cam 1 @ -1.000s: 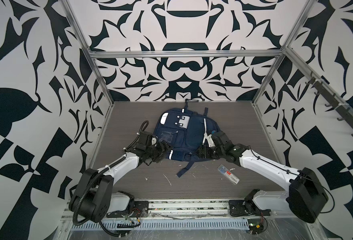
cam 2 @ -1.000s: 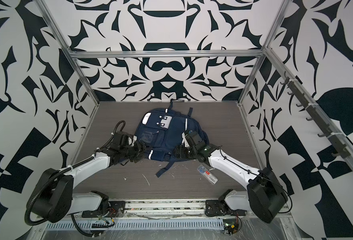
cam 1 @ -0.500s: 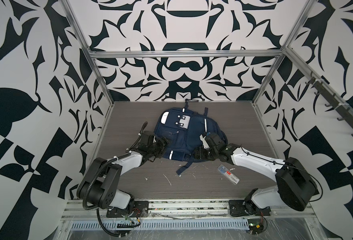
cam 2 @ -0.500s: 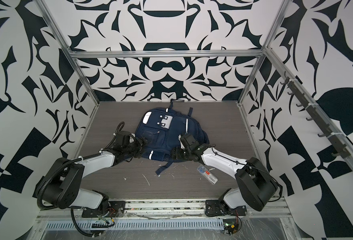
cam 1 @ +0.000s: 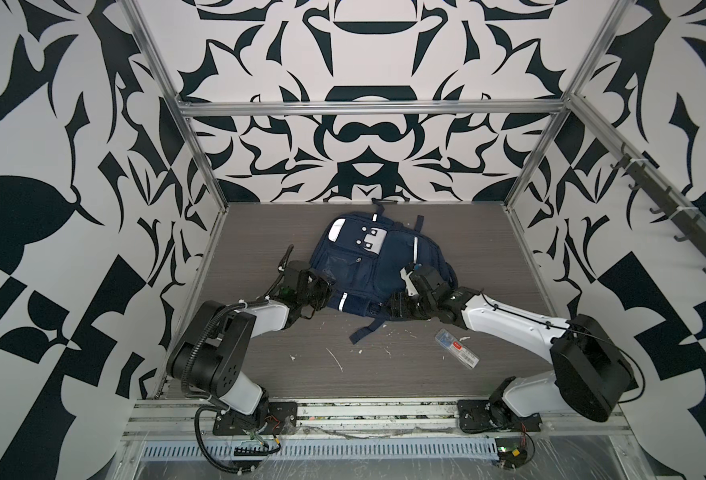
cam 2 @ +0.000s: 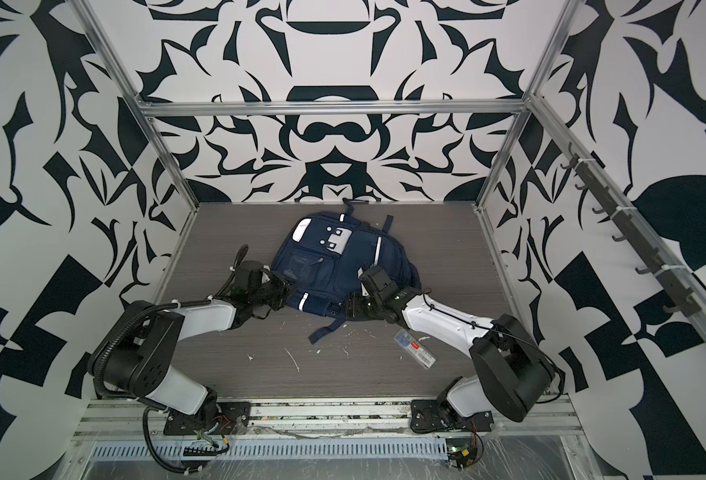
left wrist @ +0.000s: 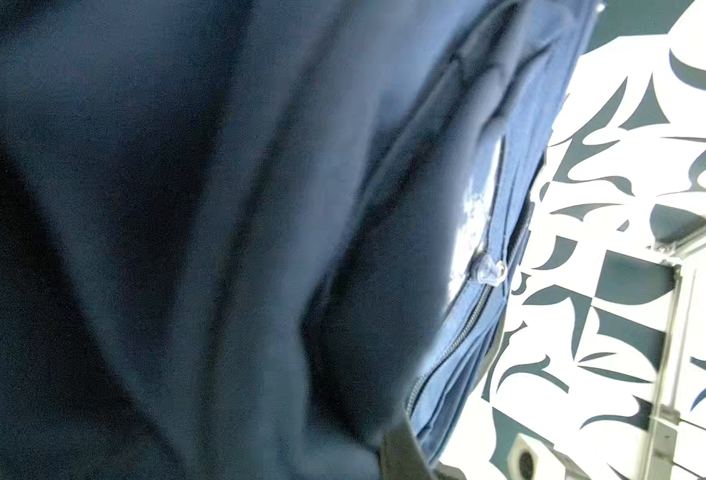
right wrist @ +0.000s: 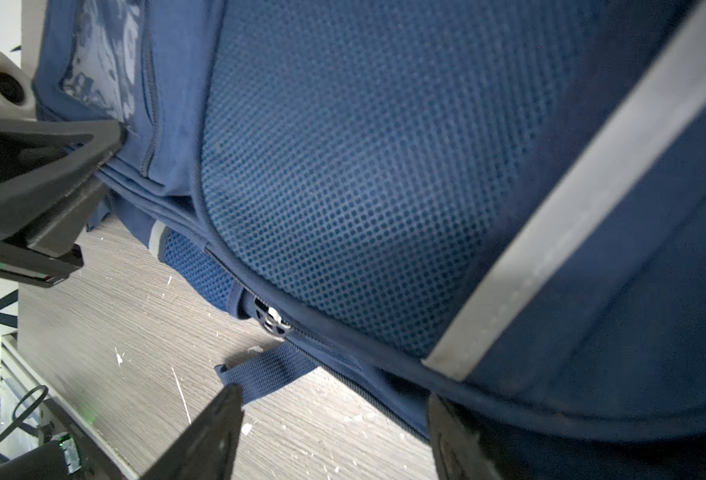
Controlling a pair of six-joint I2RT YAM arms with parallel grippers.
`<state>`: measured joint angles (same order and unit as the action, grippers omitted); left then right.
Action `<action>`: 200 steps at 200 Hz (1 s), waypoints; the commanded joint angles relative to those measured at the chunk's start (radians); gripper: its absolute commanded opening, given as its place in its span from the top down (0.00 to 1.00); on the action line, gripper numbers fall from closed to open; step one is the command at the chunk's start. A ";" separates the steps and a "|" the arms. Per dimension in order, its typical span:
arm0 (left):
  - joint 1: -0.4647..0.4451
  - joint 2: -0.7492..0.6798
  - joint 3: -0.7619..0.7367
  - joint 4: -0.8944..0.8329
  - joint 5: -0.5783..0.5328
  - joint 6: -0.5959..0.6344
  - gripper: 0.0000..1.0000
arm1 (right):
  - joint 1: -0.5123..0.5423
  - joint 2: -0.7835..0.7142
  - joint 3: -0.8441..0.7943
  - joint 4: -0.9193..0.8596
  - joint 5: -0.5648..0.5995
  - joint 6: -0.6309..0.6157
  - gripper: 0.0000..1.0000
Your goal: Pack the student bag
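Left fingers [right wrist: 64,166] now clamped on student bag [cam 1: 367,266]; grey tabletop [cam 1: 488,249], patterned walls [cam 1: 363,137].

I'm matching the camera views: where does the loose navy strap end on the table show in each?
In a top view: strap end, on the table before the student bag.
In a top view: same spot.
Left wrist: not in it.
Right wrist: on the table against the bag's edge.
Shared landmark: the student bag.

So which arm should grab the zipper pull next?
Probably the right. The right gripper is open with the zipper pull just ahead of its fingers, while the left gripper is pinched shut on the edge of the student bag, holding it.
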<state>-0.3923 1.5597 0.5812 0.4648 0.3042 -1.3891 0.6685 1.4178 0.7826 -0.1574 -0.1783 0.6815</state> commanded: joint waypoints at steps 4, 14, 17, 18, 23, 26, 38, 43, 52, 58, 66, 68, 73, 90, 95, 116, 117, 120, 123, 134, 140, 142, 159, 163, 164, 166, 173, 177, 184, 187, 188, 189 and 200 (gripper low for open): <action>-0.011 -0.045 -0.004 0.000 0.015 -0.037 1.00 | 0.005 -0.059 -0.005 0.130 -0.017 -0.011 0.29; -0.015 -0.073 0.004 -0.024 0.015 -0.056 1.00 | 0.005 -0.065 0.002 0.144 -0.042 -0.029 0.29; -0.016 -0.082 0.008 -0.035 0.014 -0.060 1.00 | 0.006 -0.066 0.005 0.143 -0.048 -0.034 0.29; -0.018 -0.086 0.009 -0.039 0.014 -0.062 1.00 | 0.006 -0.066 0.006 0.142 -0.051 -0.037 0.29; -0.020 -0.100 0.020 -0.062 0.013 -0.066 1.00 | 0.008 -0.068 0.011 0.139 -0.061 -0.045 0.29; -0.022 -0.109 0.027 -0.077 0.013 -0.066 1.00 | 0.008 -0.069 0.013 0.139 -0.068 -0.051 0.29; -0.026 -0.139 0.056 -0.133 0.008 -0.067 1.00 | 0.012 -0.088 0.011 0.152 -0.100 -0.069 0.29; -0.028 -0.147 0.067 -0.150 0.005 -0.068 1.00 | 0.013 -0.102 0.004 0.167 -0.120 -0.075 0.29; -0.032 -0.157 0.086 -0.172 0.003 -0.073 1.00 | 0.016 -0.129 -0.019 0.213 -0.152 -0.077 0.29; -0.034 -0.160 0.096 -0.178 0.000 -0.079 1.00 | 0.017 -0.148 -0.032 0.227 -0.164 -0.075 0.29; -0.036 -0.161 0.107 -0.180 -0.003 -0.094 1.00 | 0.016 -0.166 -0.045 0.225 -0.177 -0.076 0.29; -0.037 -0.161 0.110 -0.180 -0.003 -0.098 1.00 | 0.017 -0.170 -0.047 0.223 -0.180 -0.078 0.29; -0.038 -0.161 0.116 -0.180 -0.007 -0.109 1.00 | 0.016 -0.180 -0.052 0.212 -0.187 -0.081 0.29; -0.046 -0.161 0.145 -0.187 -0.021 -0.131 1.00 | 0.017 -0.220 -0.058 0.153 -0.177 -0.105 0.30; -0.047 -0.161 0.157 -0.197 -0.022 -0.132 1.00 | 0.017 -0.233 -0.060 0.142 -0.174 -0.112 0.32; -0.053 -0.158 0.209 -0.240 -0.020 -0.130 1.00 | 0.017 -0.262 -0.059 0.122 -0.182 -0.127 0.43; -0.054 -0.157 0.210 -0.240 -0.020 -0.130 1.00 | 0.017 -0.261 -0.059 0.122 -0.184 -0.128 0.44; -0.055 -0.155 0.215 -0.242 -0.020 -0.132 1.00 | 0.016 -0.262 -0.058 0.121 -0.188 -0.129 0.45; -0.056 -0.153 0.220 -0.242 -0.020 -0.135 1.00 | 0.016 -0.260 -0.057 0.118 -0.192 -0.129 0.47; -0.061 -0.148 0.231 -0.240 -0.022 -0.146 1.00 | 0.016 -0.244 -0.055 0.108 -0.199 -0.132 0.53; -0.066 -0.143 0.237 -0.239 -0.024 -0.151 1.00 | 0.017 -0.237 -0.054 0.102 -0.198 -0.132 0.57; -0.067 -0.142 0.239 -0.239 -0.025 -0.152 1.00 | 0.016 -0.232 -0.054 0.101 -0.197 -0.132 0.59; -0.078 -0.135 0.255 -0.239 -0.028 -0.161 1.00 | 0.017 -0.216 -0.052 0.092 -0.188 -0.128 0.71; -0.081 -0.135 0.258 -0.241 -0.028 -0.164 1.00 | 0.017 -0.214 -0.051 0.087 -0.181 -0.126 0.72; -0.081 -0.135 0.259 -0.241 -0.027 -0.164 1.00 | 0.016 -0.215 -0.051 0.085 -0.178 -0.125 0.72; -0.082 -0.134 0.261 -0.241 -0.028 -0.165 1.00 | 0.016 -0.214 -0.051 0.082 -0.173 -0.124 0.73; -0.085 -0.134 0.264 -0.241 -0.028 -0.169 1.00 | 0.016 -0.211 -0.054 0.069 -0.141 -0.118 0.74; -0.086 -0.135 0.266 -0.241 -0.028 -0.171 1.00 | 0.017 -0.209 -0.056 0.066 -0.123 -0.111 0.73; -0.088 -0.136 0.270 -0.245 -0.029 -0.172 1.00 | 0.016 -0.202 -0.066 0.082 -0.109 -0.099 0.74; -0.089 -0.136 0.271 -0.246 -0.029 -0.173 1.00 | 0.016 -0.199 -0.070 0.088 -0.102 -0.096 0.73; -0.089 -0.136 0.272 -0.246 -0.029 -0.174 1.00 | 0.016 -0.199 -0.069 0.089 -0.098 -0.096 0.73; -0.089 -0.137 0.272 -0.248 -0.029 -0.173 1.00 | 0.015 -0.197 -0.070 0.089 -0.095 -0.094 0.73; -0.093 -0.138 0.275 -0.249 -0.030 -0.175 1.00 | 0.015 -0.190 -0.069 0.086 -0.038 -0.072 0.70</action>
<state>-0.4702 1.4319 0.8040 0.1551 0.2455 -1.5387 0.6823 1.2224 0.7223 -0.0784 -0.3195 0.5777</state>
